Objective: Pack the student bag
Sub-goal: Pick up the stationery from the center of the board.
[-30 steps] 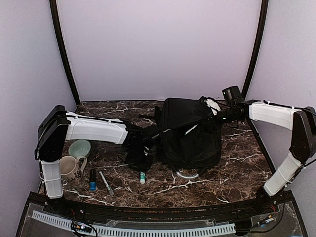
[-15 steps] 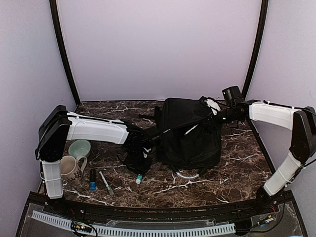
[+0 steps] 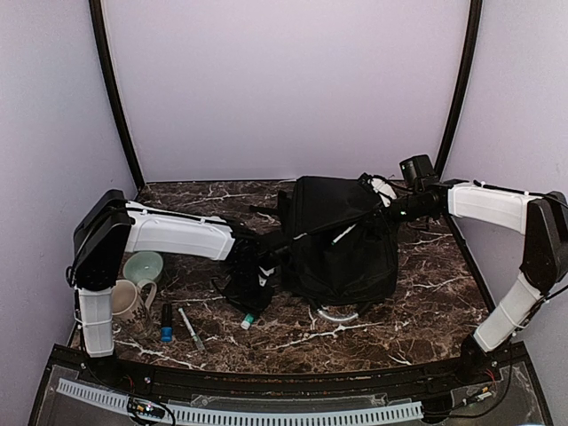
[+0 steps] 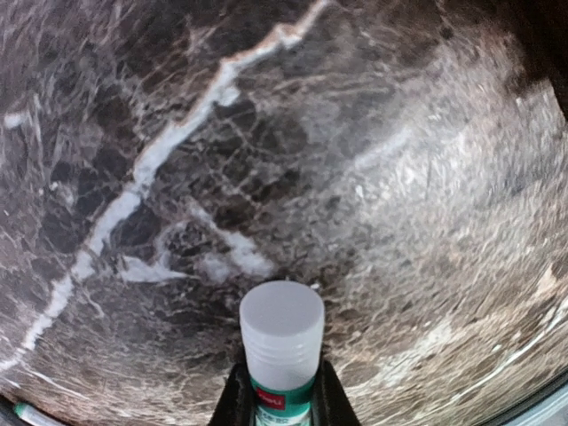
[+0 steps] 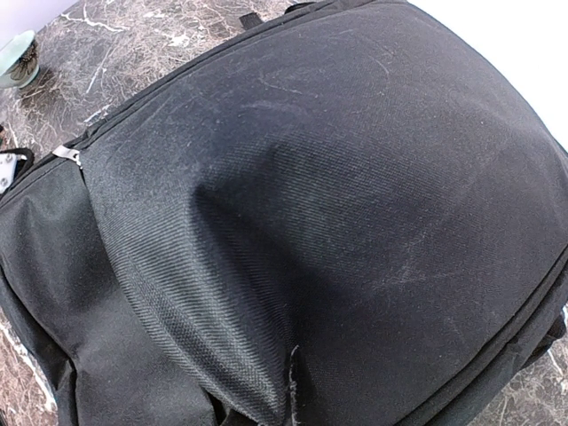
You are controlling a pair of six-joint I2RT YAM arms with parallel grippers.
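Forearms stretched inward from both sides. My left gripper pointed down, its jaws closed narrowly on a white-capped tube just left of the student bag. My right gripper sat closed at the bag's upper right, pinching a fold of its black fabric. The bag stood mid-surface on the dark, white-veined marble table. Pale lilac walls closed in behind.
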